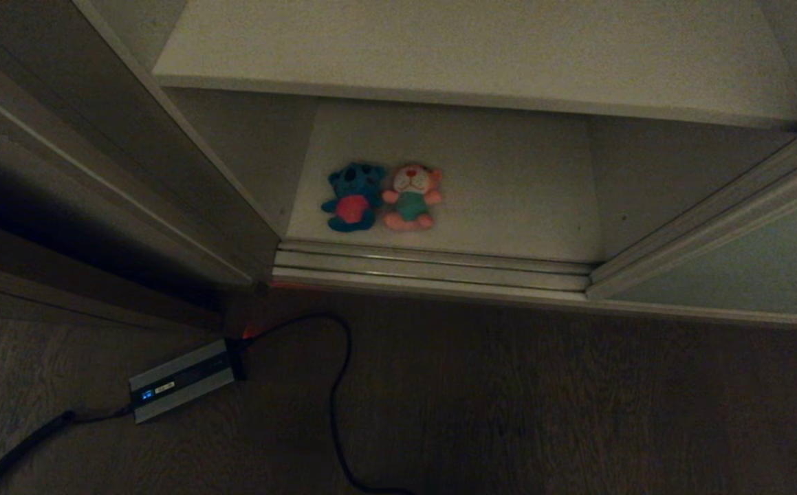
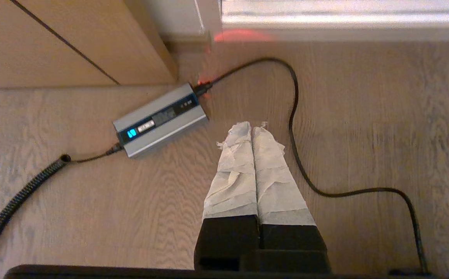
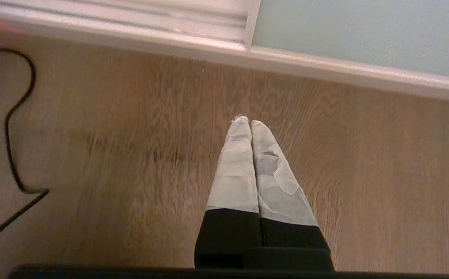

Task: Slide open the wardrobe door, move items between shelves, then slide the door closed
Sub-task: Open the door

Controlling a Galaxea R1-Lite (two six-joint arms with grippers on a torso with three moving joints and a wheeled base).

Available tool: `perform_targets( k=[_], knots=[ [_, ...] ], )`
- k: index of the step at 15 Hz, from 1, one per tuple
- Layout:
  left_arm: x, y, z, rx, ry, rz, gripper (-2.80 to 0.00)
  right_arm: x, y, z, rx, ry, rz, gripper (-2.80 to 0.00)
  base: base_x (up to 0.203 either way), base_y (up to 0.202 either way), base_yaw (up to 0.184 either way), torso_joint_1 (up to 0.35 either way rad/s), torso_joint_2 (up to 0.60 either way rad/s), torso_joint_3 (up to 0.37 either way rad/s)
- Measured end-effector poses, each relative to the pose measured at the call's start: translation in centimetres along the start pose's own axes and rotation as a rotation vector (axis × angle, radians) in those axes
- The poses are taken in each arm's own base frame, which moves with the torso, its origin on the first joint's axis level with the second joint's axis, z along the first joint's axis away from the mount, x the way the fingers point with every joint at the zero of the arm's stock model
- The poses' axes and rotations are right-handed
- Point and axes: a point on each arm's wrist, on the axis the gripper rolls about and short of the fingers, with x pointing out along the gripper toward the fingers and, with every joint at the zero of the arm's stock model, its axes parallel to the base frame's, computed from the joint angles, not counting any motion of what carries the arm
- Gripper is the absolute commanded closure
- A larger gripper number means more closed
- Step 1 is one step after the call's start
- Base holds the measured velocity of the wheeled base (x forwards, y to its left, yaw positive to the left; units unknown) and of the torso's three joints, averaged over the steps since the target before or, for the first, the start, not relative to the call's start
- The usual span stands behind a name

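Plush teal-blue toy (image 1: pixel 351 197) and pink toy (image 1: pixel 412 195) touch on the low off-white shelf (image 1: pixel 508 206); both taped pincers (left (image 2: pixel 252 124), right (image 3: pixel 246 120)) hang closed, empty, probably parked: approach from near, spreading wide.

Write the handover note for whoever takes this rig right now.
Left gripper: shut, empty, above the floor near the grey power box.
Right gripper: shut, empty, over bare floor by the door track.
Sliding wardrobe door: slid open to the right.
Blue plush toy and pink plush toy: side by side on the lower shelf; upper shelf bare.
Done: door open. Whether toys were moved yet is unclear.
Left: any remaining move, then close the door.
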Motion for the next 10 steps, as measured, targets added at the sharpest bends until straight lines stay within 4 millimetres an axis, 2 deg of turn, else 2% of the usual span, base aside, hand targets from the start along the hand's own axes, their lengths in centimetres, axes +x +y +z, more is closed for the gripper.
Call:
perform_targets(
  k=[10],
  knots=[
    [0.00, 0.00, 0.01, -0.010, 0.000, 0.001, 0.00, 0.00, 0.00, 0.00, -0.001, 0.000, 0.000, 0.00, 0.000, 0.000, 0.000, 0.003, 0.00, -0.198]
  ],
)
